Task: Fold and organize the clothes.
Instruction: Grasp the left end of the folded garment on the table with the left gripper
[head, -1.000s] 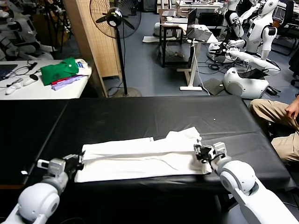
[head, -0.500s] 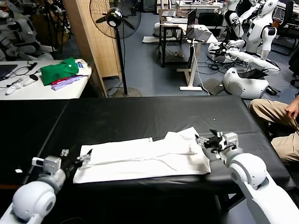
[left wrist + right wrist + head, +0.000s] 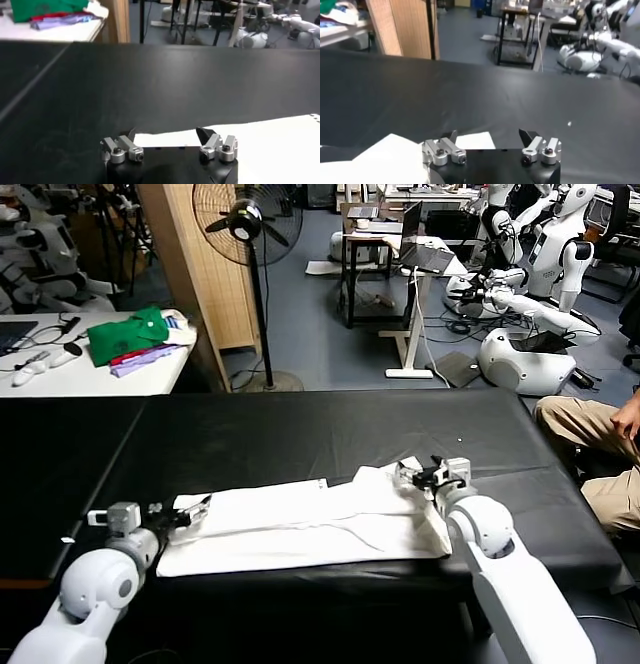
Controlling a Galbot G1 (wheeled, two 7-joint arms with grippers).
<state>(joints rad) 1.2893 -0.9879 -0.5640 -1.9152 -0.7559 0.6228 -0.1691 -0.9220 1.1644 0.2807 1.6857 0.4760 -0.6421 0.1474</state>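
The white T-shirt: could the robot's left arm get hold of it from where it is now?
Probably yes. The left gripper sits open right at the end of the white T-shirt, and nothing lies between them.

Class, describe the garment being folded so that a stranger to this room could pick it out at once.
Find the long black table nearest the robot. Along its near edge lies a white T-shirt, folded into a long band. It is the only cloth on that table; the green garment sits on a separate white desk behind.

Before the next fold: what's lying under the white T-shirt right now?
The white T-shirt lies folded lengthwise directly on the black table; black surface shows all around it. Whatever sits beneath its layers is covered. Left gripper and right gripper stand open at its ends.
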